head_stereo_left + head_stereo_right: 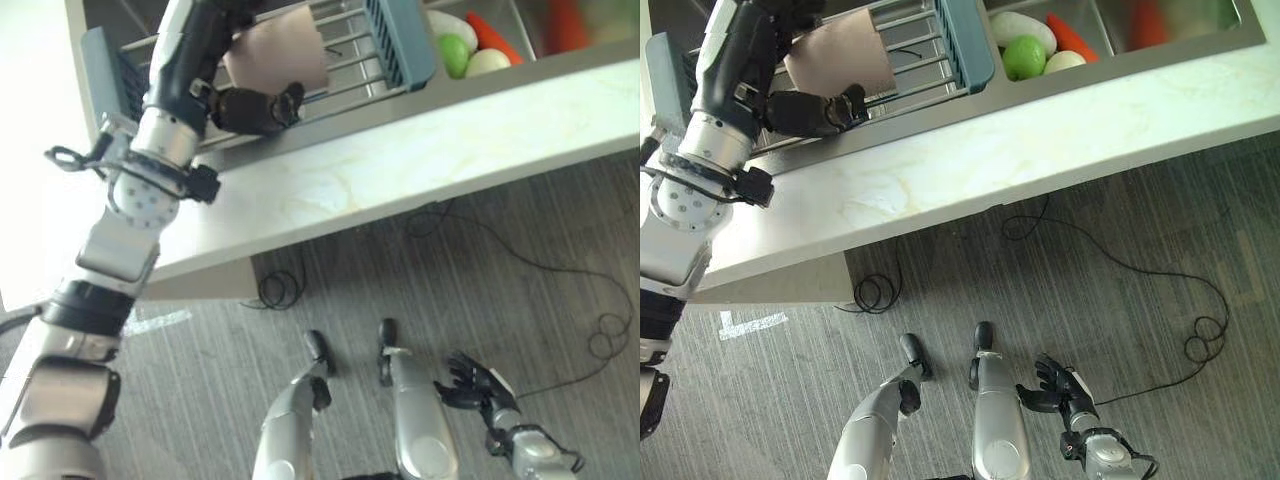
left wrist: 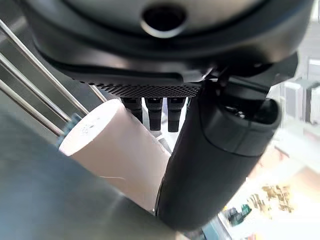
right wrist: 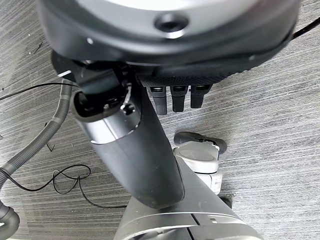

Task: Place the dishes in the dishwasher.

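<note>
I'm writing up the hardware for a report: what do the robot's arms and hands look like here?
Both arms are silver-grey with rounded metal segments broken by black bands. The left arm has a perforated round joint cover and a small black clamp-like fitting near the wrist. The left hand and right hand are dark, with a row of slim black fingers and a thick, smooth, glossy black thumb.

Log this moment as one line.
left robot hand: open around pink cup | over dish rack | right robot hand: idle, open

Pale pink cup (image 1: 278, 55), blue-edged rack (image 1: 398, 40), grey striped floor (image 1: 500, 300).
</note>
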Motion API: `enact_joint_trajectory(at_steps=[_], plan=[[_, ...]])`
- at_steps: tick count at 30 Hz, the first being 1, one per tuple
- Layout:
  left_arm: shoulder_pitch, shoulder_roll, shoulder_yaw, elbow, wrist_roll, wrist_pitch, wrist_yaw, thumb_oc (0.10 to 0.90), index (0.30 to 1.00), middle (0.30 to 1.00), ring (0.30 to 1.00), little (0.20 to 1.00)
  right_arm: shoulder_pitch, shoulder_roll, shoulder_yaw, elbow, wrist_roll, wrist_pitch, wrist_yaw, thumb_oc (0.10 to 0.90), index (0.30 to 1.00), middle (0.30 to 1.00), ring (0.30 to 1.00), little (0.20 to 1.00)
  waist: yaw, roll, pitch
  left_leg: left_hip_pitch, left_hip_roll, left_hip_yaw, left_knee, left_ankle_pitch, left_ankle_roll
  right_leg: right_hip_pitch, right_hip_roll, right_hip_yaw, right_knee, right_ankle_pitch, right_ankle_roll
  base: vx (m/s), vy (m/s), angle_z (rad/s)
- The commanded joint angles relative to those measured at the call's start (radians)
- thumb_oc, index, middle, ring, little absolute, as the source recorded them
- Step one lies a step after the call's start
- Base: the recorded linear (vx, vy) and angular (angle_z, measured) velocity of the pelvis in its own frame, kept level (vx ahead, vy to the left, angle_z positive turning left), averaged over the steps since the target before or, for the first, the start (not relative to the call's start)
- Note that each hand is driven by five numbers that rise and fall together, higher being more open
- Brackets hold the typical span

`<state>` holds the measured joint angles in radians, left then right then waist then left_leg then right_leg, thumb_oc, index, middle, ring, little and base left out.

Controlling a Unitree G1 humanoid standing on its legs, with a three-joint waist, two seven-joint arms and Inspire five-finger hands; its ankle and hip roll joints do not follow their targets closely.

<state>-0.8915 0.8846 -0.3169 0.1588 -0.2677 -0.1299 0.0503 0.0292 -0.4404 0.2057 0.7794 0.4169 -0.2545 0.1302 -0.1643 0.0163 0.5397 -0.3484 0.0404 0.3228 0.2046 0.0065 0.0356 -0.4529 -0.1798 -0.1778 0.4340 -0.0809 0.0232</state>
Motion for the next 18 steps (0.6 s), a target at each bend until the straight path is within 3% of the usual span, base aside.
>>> enact_joint_trajectory(at_steps=[1,5,10,14,18], plan=[[-0.032,0.009,-0.104,0.016,0.054,0.079,-0.127,0.800,0.900,0.900,0.900,0.900,0.012,-0.012,0.023,-0.101,0.039,-0.028,0.013,0.800,0.900,0.900,0.900,0.900,-0.031,-0.004,-0.020,0.003,0.130,-0.058,0.095,-0.105,-0.127,-0.005,-0.062,0.078,-0.134,0.054,0.179,0.00,0.000,0.00],[-0.073,0.033,-0.170,0.079,0.156,0.194,-0.196,0.800,0.900,0.900,0.900,0.900,0.010,-0.022,0.026,-0.113,0.055,-0.025,0.018,0.800,0.900,0.900,0.900,0.900,-0.036,-0.005,-0.020,-0.001,0.130,-0.058,0.095,-0.102,-0.126,-0.010,-0.062,0.079,-0.134,0.058,0.182,0.00,0.000,0.00],[-0.120,0.077,-0.226,0.160,0.272,0.234,-0.199,0.800,0.900,0.900,0.900,0.900,0.015,-0.032,0.033,-0.119,0.064,-0.027,0.019,0.800,0.900,0.900,0.900,0.900,-0.039,-0.004,-0.020,-0.001,0.131,-0.053,0.095,-0.100,-0.126,-0.012,-0.065,0.076,-0.134,0.060,0.183,0.00,0.000,0.00],[-0.134,0.115,-0.239,0.208,0.369,0.243,-0.115,0.800,0.900,0.900,0.900,0.900,0.028,-0.039,0.040,-0.133,0.077,-0.035,0.015,0.800,0.900,0.900,0.900,0.900,-0.035,-0.004,-0.020,-0.013,0.131,-0.054,0.095,-0.096,-0.126,-0.018,-0.068,0.070,-0.134,0.059,0.183,-0.01,-0.008,-0.02],[-0.131,0.132,-0.243,0.225,0.404,0.245,-0.104,0.800,0.900,0.900,0.900,0.900,0.034,-0.039,0.043,-0.142,0.084,-0.042,0.012,0.800,0.900,0.900,0.900,0.900,-0.032,-0.005,-0.020,-0.021,0.129,-0.057,0.095,-0.095,-0.125,-0.024,-0.066,0.068,-0.134,0.060,0.182,0.00,0.000,0.00]])
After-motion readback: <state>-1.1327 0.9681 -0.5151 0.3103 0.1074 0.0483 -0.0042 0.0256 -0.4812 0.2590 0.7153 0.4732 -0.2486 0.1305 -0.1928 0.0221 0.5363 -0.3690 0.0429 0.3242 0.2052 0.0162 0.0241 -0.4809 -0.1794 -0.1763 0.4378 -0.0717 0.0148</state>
